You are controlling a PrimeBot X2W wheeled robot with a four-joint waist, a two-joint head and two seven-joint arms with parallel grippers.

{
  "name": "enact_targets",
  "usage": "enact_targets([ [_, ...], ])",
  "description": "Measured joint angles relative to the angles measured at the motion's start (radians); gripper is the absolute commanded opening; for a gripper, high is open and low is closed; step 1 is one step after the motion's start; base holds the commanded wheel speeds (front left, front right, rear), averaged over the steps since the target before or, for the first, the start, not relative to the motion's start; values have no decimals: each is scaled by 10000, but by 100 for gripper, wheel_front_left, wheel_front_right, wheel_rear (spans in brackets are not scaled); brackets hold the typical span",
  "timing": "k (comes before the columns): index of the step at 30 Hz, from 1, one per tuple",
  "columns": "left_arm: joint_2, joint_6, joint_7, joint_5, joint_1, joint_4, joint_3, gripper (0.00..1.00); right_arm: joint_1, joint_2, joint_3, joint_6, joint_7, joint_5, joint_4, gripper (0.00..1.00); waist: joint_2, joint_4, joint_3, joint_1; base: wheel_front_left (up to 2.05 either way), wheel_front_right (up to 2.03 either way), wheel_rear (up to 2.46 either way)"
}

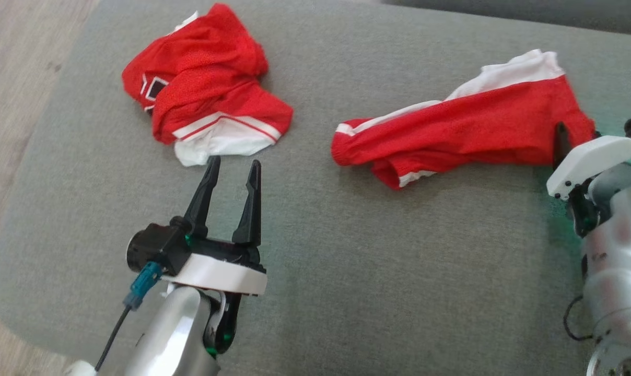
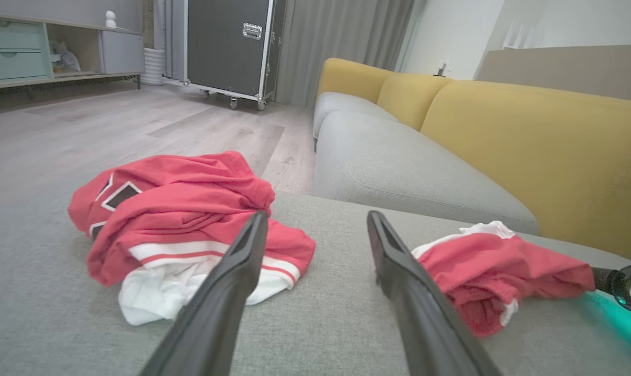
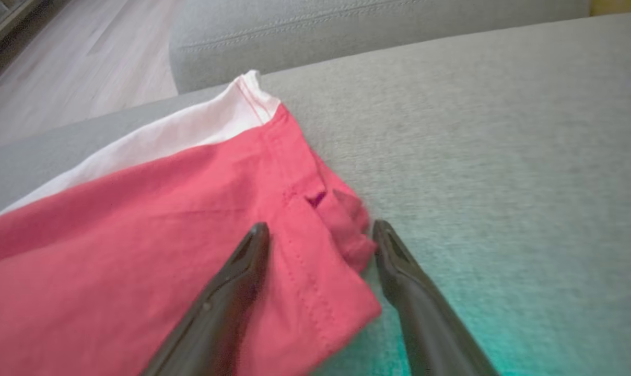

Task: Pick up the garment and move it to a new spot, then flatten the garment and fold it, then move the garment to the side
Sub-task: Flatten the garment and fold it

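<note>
Two red garments lie on the grey cushion (image 1: 347, 261). One garment (image 1: 206, 89), crumpled, with white trim and a black-and-white mark, sits at the far left; it also shows in the left wrist view (image 2: 179, 219). My left gripper (image 1: 234, 163) stands open just in front of its white hem, touching nothing (image 2: 316, 214). The other garment (image 1: 467, 130), stretched out long with a white band, lies at the right (image 2: 498, 271). My right gripper (image 3: 320, 225) is open, its fingers on either side of that garment's near red corner (image 3: 341, 235), not closed on it.
The cushion's rounded edge drops to wooden floor (image 1: 12, 104) on the left. Beyond it stands a sofa with a grey seat (image 2: 399, 162) and yellow backs (image 2: 529, 141). A black wheeled case (image 2: 226, 47) and a low cabinet (image 2: 44, 52) stand farther off.
</note>
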Motion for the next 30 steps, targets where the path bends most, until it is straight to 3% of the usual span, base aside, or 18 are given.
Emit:
enact_targets([
  [5, -4, 92, 0, -84, -75, -82, -50, 100, -650, -98, -573, 0, 84, -725, 681, 100, 0, 281, 239, -1, 0, 0, 0],
  [6, -4, 94, 0, -107, -85, -88, -52, 100, -765, -119, -585, 0, 84, -901, 775, 61, 0, 303, 266, -1, 0, 0, 0],
  [7, -4, 104, 0, -107, -99, -90, -54, 100, -851, -121, -585, 0, 77, -1058, 853, 9, 0, 312, 284, 0, 0, 0, 0],
  [8, -4, 107, 0, -107, -111, -90, -54, 100, -897, -119, -598, 0, -8, -1154, 911, 0, 0, 307, 288, -1, 0, 0, 0],
  [19, -17, 178, 0, -104, -5, -4, 58, 100, -837, -192, -1724, 2, -1649, -1066, 1191, 0, 0, -150, -273, -2, 0, 0, 0],
  [25, -15, 176, 0, -59, 404, 21, 341, 100, -28, -690, -2867, 0, -1444, -1080, 1009, 0, 0, -590, -724, -3, 0, 0, 0],
  [30, -17, 173, 0, 29, 483, 21, 460, 100, 760, -518, -3881, 0, -1145, -1511, 468, 0, 0, -914, -1039, -3, 0, 0, 0],
])
